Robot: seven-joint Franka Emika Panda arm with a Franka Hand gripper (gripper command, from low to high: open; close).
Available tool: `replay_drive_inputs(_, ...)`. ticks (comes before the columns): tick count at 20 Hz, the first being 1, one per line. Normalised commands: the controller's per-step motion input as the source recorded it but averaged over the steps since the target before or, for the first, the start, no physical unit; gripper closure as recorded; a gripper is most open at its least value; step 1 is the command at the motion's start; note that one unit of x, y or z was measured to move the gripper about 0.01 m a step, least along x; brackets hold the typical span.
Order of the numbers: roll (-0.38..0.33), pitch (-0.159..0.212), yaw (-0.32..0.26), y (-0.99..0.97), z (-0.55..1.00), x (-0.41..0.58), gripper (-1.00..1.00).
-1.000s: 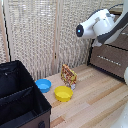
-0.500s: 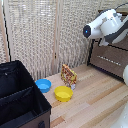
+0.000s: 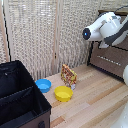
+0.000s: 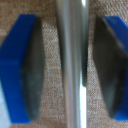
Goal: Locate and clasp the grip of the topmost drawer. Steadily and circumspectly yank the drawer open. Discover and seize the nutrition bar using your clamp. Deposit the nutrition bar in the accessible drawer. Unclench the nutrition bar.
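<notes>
In the wrist view the tool point(image 4: 70, 70) is seen with its two blue-tipped fingers point(image 4: 25, 70) spread apart, one on each side of the silver bar handle point(image 4: 71, 65). The handle runs straight between the dark pads, a narrow gap being left on each side, so nothing is clamped. Behind the handle the grey-brown front of the topmost drawer point(image 4: 50, 20) fills the view.

In the exterior view the white arm point(image 3: 105, 27) is seen reaching toward the dresser point(image 3: 110, 57) at the exterior view's right; the tool itself is hidden there by the arm's body. The lower drawer fronts are seen flush with the dresser's face.

The nutrition bar point(image 3: 69, 76) stands upright on the wooden desk point(image 3: 95, 97), near the slatted screen point(image 3: 45, 35) at the far side. It is just beside the yellow bowl point(image 3: 63, 93), which lies nearer, and near the blue bowl point(image 3: 43, 85) at its left. Whether bar and yellow bowl touch cannot be told.

A black bin point(image 3: 20, 97) takes up the near left corner, its edge close to both bowls. Between the bar and the dresser a broad stretch of bare desk is seen, and likewise across the near right.
</notes>
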Motion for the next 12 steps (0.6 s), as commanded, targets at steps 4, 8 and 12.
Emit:
replay_drive_inputs(4,-0.027,0.000,0.005,0.46,0.00,-0.015,1.00)
replay_drive_inputs(8,0.004,0.000,0.000,0.81,0.00,0.000,1.00)
replay_drive_inputs(12,0.002,0.000,-0.004,1.00,0.00,0.009,1.00)
